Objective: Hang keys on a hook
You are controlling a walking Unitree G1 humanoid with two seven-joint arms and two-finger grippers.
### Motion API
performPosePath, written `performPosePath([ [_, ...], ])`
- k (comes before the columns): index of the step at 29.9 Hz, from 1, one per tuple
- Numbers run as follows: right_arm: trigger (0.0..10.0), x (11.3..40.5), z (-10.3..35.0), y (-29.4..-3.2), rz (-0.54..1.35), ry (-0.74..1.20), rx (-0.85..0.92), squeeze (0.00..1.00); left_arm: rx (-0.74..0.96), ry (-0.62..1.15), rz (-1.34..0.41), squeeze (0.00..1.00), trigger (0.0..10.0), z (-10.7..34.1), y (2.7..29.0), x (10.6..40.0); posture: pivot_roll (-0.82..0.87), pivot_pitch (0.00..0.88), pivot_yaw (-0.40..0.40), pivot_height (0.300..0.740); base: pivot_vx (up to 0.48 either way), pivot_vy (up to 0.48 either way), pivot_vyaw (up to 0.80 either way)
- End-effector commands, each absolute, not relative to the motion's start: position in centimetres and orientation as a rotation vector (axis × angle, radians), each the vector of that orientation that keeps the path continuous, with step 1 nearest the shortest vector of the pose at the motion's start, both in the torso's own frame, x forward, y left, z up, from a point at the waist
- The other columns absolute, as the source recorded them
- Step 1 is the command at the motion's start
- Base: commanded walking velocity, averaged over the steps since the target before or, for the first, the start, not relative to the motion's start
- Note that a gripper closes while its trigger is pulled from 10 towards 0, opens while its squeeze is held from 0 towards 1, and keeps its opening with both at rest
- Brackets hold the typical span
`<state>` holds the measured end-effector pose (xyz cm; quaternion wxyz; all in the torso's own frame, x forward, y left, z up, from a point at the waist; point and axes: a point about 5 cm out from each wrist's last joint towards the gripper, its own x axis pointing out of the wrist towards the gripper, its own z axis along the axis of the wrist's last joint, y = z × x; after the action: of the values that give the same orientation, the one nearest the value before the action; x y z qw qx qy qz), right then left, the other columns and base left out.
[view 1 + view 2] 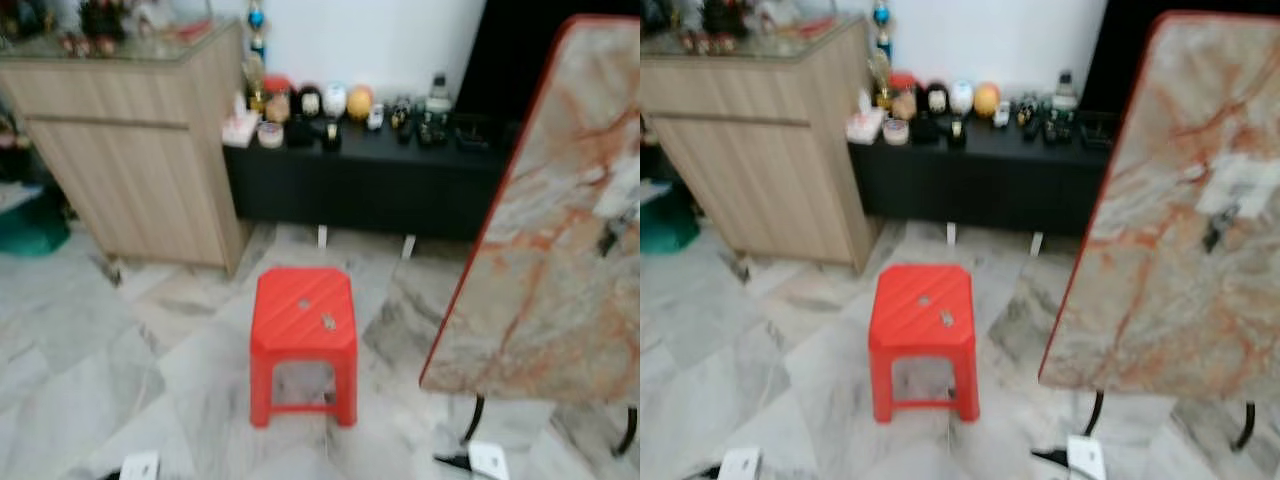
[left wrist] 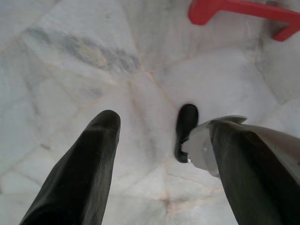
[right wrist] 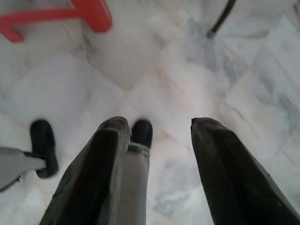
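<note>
On a marble floor, a red stool carries the keys; a hook sits on the tilted board. Left gripper and right gripper hang with fingers apart, empty.

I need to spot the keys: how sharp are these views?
Both eye views are blurred: the keys on the stool are a smudge. Wrist views are evenly lit, the floor soft and the open fingers sharper.

Head downward; wrists toward floor
</note>
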<state>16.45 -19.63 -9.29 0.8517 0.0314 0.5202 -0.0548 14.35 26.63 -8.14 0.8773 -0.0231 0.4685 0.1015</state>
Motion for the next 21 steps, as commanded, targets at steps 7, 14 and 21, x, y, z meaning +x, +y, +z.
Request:
performPosePath([
  [7, 10.0, 16.15, -9.29, -20.37, -0.142, 1.094, 0.065, 0.00, -0.051, 0.992, 0.205, 0.00, 10.0, -8.35, 26.22, 14.22, 0.09, 0.000, -0.030, 0.740, 0.000, 0.324, 0.00],
  [14, 10.0, 16.19, -9.28, -20.36, -0.137, 1.094, 0.061, 0.00, -0.054, 0.997, 0.207, 0.00, 10.0, -8.48, 26.05, 14.03, 0.09, 0.000, -0.034, 0.740, 0.000, 0.325, 0.00],
  [21, 10.0, 16.28, -9.23, -20.40, -0.133, 1.093, 0.057, 0.00, -0.055, 0.993, 0.210, 0.00, 10.0, -8.42, 26.19, 14.06, 0.10, 0.000, -0.040, 0.740, 0.000, 0.325, 0.00],
])
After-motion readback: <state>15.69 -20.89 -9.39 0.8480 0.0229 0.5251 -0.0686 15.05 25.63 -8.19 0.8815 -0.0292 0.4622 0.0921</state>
